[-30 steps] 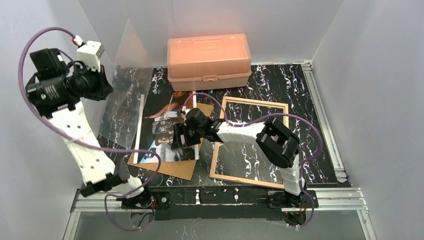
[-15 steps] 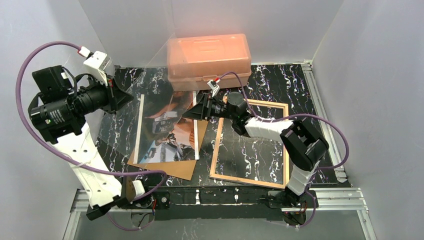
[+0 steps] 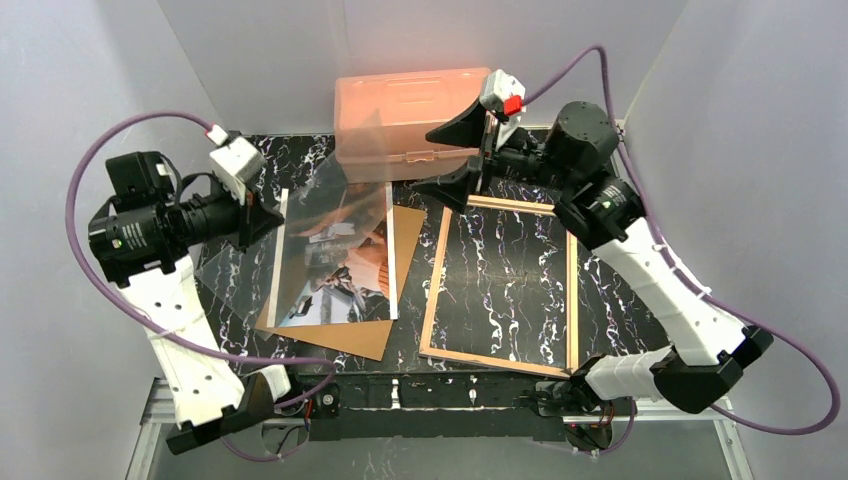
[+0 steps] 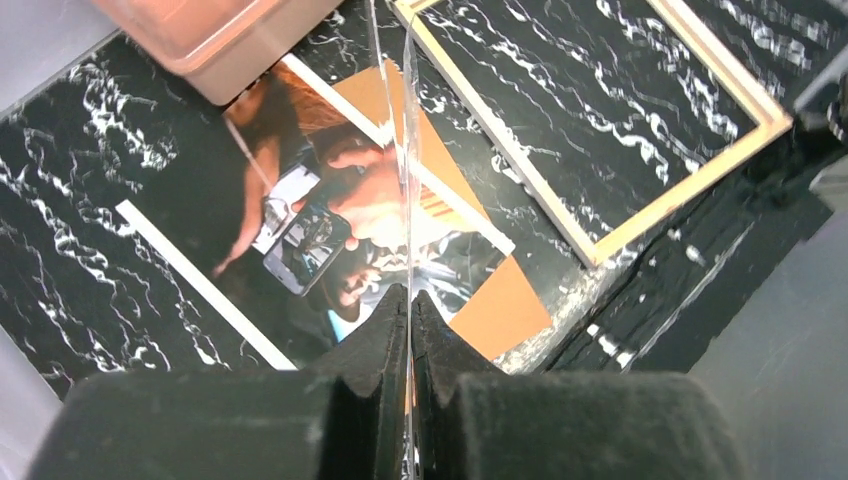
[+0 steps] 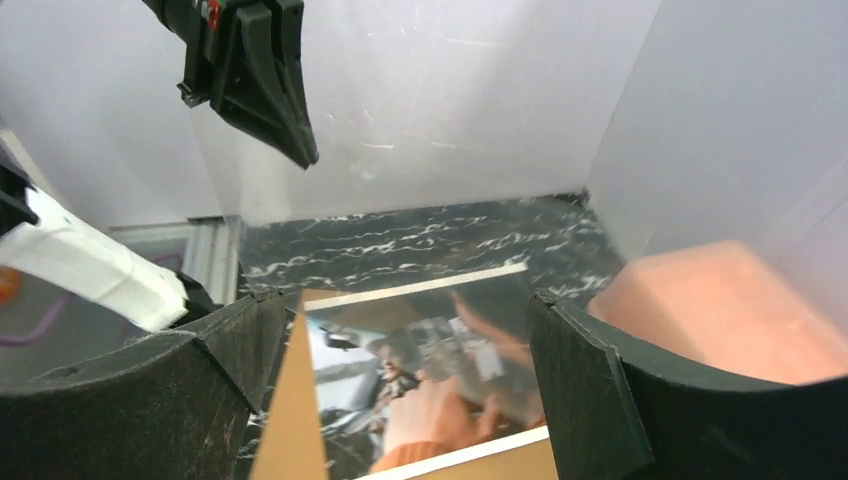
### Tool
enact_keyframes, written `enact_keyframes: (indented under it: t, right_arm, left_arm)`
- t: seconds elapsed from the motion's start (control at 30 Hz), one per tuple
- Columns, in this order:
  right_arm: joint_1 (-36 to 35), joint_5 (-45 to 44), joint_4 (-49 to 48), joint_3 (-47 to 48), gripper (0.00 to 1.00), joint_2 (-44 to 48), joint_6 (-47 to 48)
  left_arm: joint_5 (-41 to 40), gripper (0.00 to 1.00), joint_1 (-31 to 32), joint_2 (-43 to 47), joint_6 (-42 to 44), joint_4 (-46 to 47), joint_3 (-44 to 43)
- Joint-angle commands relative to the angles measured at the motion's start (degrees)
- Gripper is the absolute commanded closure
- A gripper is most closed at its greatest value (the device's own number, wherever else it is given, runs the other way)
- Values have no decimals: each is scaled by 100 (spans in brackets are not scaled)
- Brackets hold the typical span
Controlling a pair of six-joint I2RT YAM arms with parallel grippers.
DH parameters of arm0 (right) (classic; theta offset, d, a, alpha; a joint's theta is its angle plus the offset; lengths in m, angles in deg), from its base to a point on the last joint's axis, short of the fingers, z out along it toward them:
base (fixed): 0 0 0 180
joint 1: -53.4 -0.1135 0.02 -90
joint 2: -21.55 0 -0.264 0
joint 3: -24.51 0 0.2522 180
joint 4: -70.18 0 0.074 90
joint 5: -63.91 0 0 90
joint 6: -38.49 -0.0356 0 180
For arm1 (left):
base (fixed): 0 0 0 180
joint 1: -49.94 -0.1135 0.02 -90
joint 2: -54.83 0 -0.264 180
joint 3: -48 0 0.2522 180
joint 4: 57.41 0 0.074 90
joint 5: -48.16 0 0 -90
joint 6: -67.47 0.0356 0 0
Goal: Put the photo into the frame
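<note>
At the near side of the black marbled table [image 3: 500, 290] a plain brown backing board [image 3: 350, 338] lies flat. The photo [image 3: 335, 265] lies face up on it, left of centre, with its white border showing along the left and right edges. Just to the right, not touching the photo, the frame [image 3: 436, 280] lies flat with its tan wood side up, and bare table shows through its opening. The board's far right corner comes near the frame's left rail. Over the photo's left edge the left fingers [image 3: 262, 215] are pinched tight on the edge of a clear sheet [image 3: 320, 205]. The sheet hangs tilted in the air above the photo, so the print is seen through it. From the left wrist camera the clear sheet [image 4: 407, 180] runs edge-on out from between the closed left fingers [image 4: 392, 335]. Farther back and to the right, the right fingers [image 3: 455, 185] are raised off the table above the frame's far left corner. They are spread wide apart, holding nothing, and point left toward the sheet. Beyond them, at the far edge of the table, stands a closed orange plastic box [image 3: 400, 105].
</note>
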Motion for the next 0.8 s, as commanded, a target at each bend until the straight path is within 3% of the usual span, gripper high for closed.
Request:
enact_keyframes:
  t: [0.0, 0.1, 0.27, 0.77]
  right_arm:
    - [-161, 355, 1541, 675, 1, -391, 1822]
    - [-688, 51, 2388, 1447, 2, -708, 2594]
    - [-1873, -1008, 3662, 2719, 4, -1430, 3516]
    - [-3167, -2636, 4132, 3087, 12, -2059, 3984]
  left_arm:
    - [383, 100, 291, 637, 1436, -659, 463]
    - [530, 100, 317, 877, 2348, -937, 780]
    - [719, 100, 324, 1120, 3065, -976, 1133]
    - [790, 100, 328, 1913, 4842, -1084, 1940]
